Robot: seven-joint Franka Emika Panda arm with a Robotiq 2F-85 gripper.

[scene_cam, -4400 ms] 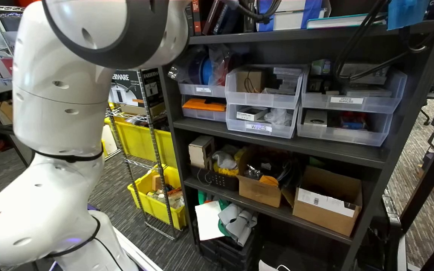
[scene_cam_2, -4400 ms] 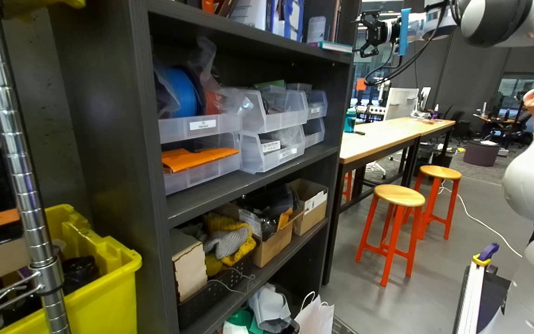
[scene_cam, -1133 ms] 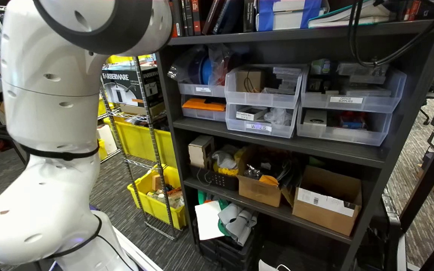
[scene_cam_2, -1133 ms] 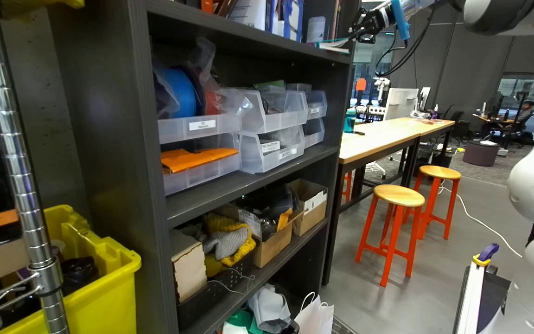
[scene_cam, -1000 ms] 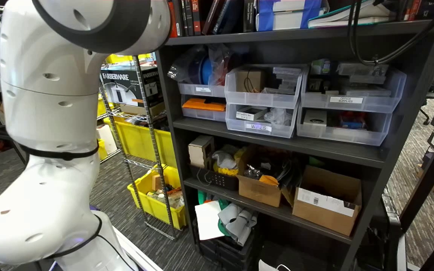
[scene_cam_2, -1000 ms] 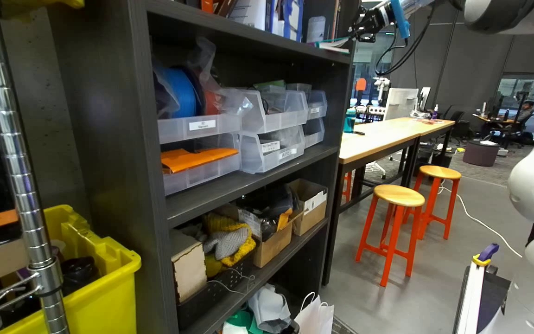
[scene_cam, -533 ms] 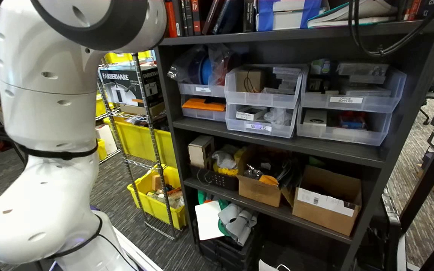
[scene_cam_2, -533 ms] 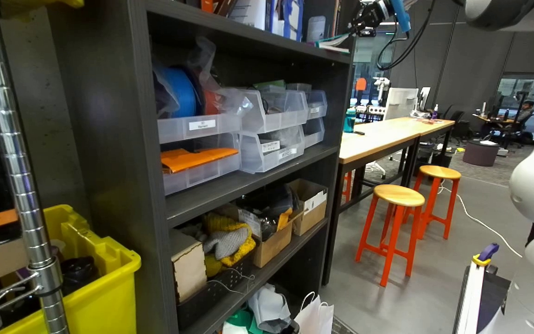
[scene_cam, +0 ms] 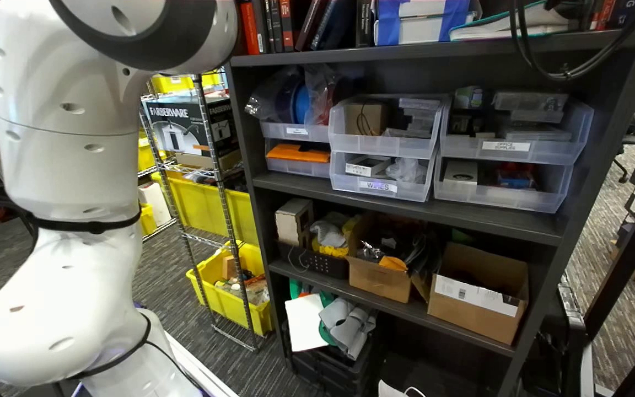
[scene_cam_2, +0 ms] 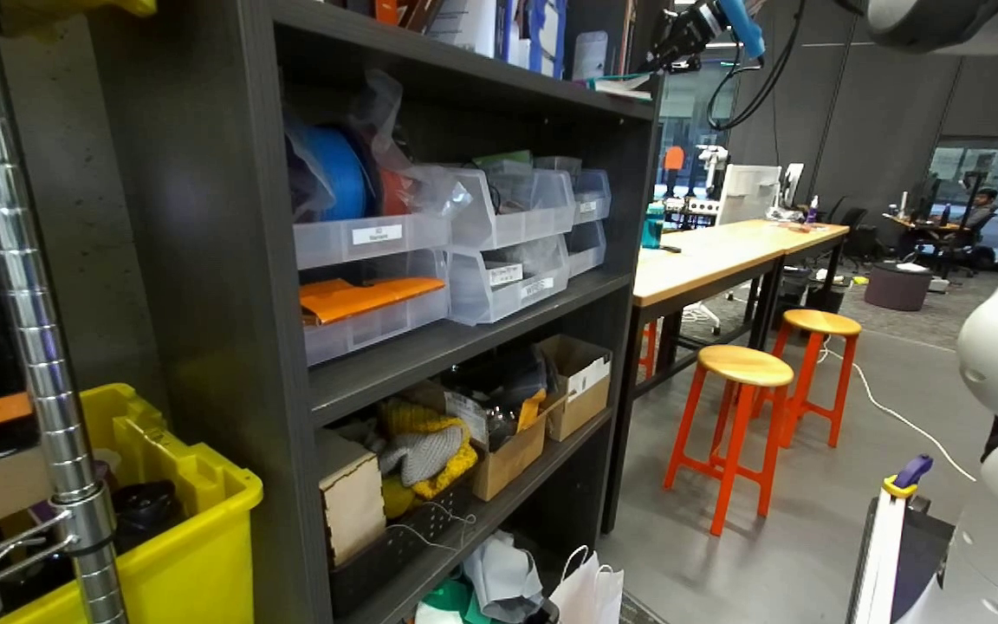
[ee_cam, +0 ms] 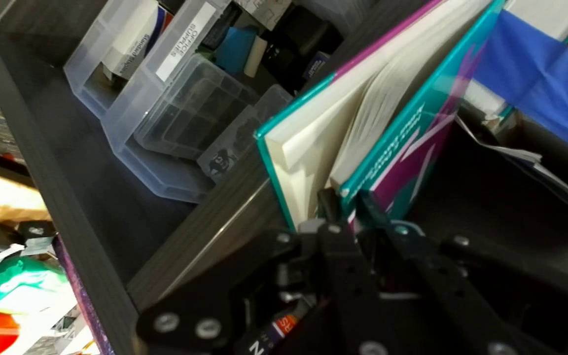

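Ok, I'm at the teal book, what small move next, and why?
I'd probably ease the end effector back slightly, jaws shut: it seems to pinch only a corner of the raised upper cover of the book, perhaps with some pages, while the lower cover rests on the shelf. A gentle pull should show whether the whole book follows.

Clearance noted between the office-supplies bin (scene_cam: 552, 151) and upper shelf (scene_cam: 405, 53); hanging cables (scene_cam: 566, 74) cross its near side. Taped books (scene_cam: 422, 30) obstruct passage left of the teal book (ee_cam: 402, 148).
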